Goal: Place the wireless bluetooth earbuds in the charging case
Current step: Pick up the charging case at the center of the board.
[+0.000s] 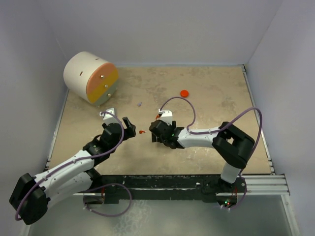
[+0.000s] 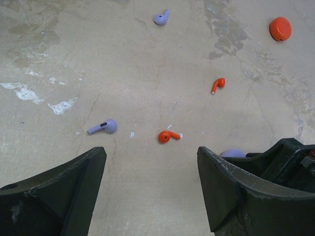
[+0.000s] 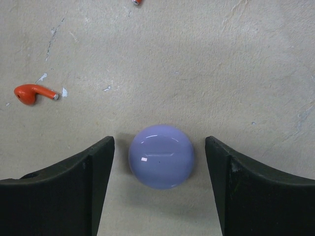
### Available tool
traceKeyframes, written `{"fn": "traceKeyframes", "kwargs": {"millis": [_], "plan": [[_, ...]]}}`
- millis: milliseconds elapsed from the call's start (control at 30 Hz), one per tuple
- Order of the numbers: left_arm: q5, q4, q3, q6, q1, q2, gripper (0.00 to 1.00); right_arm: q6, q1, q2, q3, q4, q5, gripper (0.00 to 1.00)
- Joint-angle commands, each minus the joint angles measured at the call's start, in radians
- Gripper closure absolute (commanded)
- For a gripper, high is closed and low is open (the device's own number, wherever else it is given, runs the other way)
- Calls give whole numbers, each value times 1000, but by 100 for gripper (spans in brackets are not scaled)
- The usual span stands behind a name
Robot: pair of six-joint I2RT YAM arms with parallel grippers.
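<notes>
My right gripper [image 3: 160,152] is open with its jaws on either side of the round lavender case [image 3: 161,156], not touching it. A red earbud [image 3: 33,93] lies to its left in the right wrist view. My left gripper [image 2: 150,167] is open and empty above the table. Ahead of it lie a red earbud [image 2: 167,136], a lavender earbud [image 2: 104,127], a second red earbud [image 2: 218,84] and a second lavender earbud [image 2: 161,18]. The red round case [image 2: 280,28] lies farther back; it also shows in the top view [image 1: 184,93]. Both grippers are apart near mid-table: left [image 1: 129,129], right [image 1: 155,132].
A large white cylinder with an orange and yellow face [image 1: 91,77] lies at the back left corner. White walls close in the table on three sides. The right arm's cable loops over the table's middle.
</notes>
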Motion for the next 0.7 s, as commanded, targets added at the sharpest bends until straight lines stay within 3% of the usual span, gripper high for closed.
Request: {"fn": "traceKeyframes", "kwargs": {"millis": [0, 667], "plan": [[-1, 44, -1, -8, -3, 5, 25, 2, 17, 7, 10, -21, 3, 24], [-2, 54, -6, -8, -3, 13, 25, 24, 40, 43, -11, -42, -15, 37]]}}
